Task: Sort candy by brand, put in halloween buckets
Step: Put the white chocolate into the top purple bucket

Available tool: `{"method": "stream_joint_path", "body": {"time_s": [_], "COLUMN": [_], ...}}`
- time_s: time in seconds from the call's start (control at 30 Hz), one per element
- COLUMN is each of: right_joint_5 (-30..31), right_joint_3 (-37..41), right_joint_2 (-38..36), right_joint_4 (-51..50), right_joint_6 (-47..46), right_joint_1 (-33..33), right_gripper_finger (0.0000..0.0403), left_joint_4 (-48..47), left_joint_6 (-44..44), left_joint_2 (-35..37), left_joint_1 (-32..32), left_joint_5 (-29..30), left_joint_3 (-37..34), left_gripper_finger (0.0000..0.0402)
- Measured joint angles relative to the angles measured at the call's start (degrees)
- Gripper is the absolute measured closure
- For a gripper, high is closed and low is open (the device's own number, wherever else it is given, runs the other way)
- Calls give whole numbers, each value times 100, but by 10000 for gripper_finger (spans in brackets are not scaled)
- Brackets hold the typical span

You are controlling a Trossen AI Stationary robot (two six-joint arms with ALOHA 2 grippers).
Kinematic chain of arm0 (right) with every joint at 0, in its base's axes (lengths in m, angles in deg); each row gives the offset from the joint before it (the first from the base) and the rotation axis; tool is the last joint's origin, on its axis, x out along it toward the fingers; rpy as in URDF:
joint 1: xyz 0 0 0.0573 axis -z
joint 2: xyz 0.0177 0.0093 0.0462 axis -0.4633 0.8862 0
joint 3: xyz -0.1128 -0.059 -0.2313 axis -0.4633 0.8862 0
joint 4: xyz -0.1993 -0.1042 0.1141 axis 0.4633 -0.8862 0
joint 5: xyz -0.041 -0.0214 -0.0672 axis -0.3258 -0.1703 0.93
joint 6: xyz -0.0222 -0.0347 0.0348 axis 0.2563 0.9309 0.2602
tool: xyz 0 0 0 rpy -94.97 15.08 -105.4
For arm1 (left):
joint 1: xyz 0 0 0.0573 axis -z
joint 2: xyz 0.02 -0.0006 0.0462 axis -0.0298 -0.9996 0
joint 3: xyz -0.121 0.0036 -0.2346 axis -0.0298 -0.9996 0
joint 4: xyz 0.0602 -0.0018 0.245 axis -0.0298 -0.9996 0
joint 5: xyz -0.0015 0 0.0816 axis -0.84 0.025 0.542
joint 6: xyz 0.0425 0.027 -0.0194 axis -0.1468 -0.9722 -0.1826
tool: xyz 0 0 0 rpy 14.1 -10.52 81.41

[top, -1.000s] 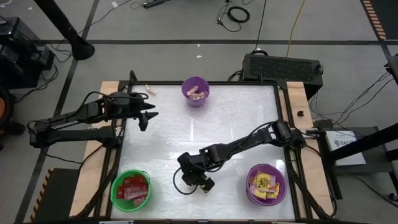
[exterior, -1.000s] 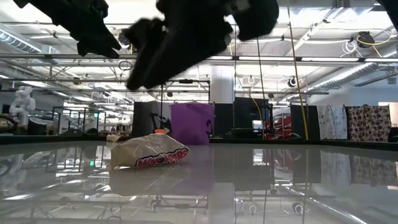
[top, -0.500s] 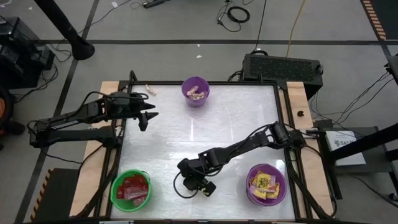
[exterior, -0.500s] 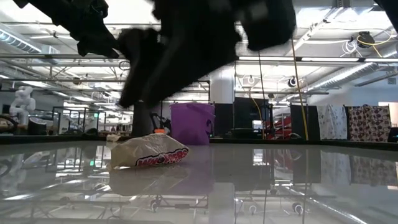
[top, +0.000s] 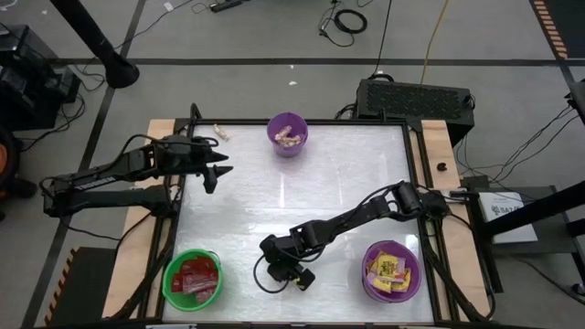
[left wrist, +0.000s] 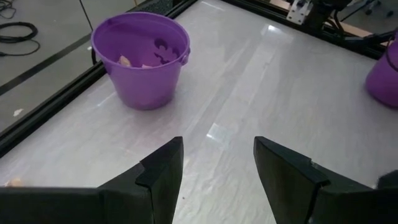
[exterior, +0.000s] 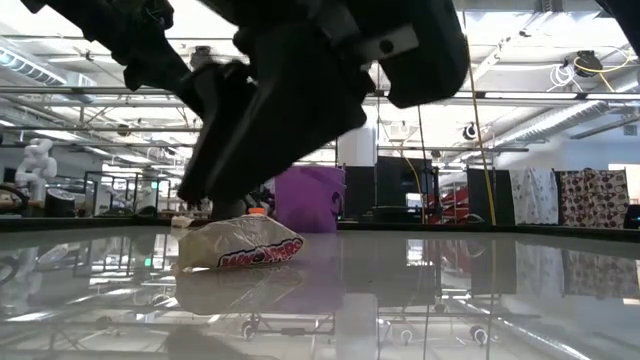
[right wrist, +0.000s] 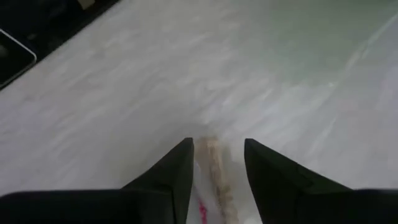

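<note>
One pale tan twisted-wrapper candy (exterior: 240,245) lies flat on the table near its near edge, left of the middle. My right gripper (right wrist: 216,146) is open, slanting down over it (exterior: 215,200), with a finger on either side of the candy's twisted end (right wrist: 214,171); I see no touch. In the high view the right gripper (top: 272,270) hides the candy. The green bucket (top: 193,277) holds red packets, the near purple bucket (top: 391,270) yellow packets, and the far purple bucket (top: 288,133) tan pieces. My left gripper (top: 219,171) waits open at the far left, above the table.
The left wrist view faces the far purple bucket (left wrist: 140,62), with bare table in front of it. A stray tan piece (top: 218,130) lies on the white top near the far left corner. The black table frame runs round the white top.
My right gripper has moved toward the table's near edge and a little left, and has come down over the tan candy. Its fingers now reach the candy's height. The candy has stayed where it was.
</note>
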Motion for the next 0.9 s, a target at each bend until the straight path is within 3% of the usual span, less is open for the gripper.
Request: {"method": "stream_joint_path", "body": {"time_s": [0.53,0.9], "right_joint_5": [-22,-24], "right_joint_3": [2,2], "right_joint_2": [37,37], "right_joint_4": [-655,-655], "right_joint_6": [-150,-153], "right_joint_1": [91,153], "right_gripper_finger": [305,363], "left_joint_4": [-7,21], "left_joint_6": [1,1], "left_joint_2": [1,0], "left_joint_1": [0,0], "left_joint_5": [-18,-11], "left_joint_3": [0,0], "left_gripper_finger": [198,198]}}
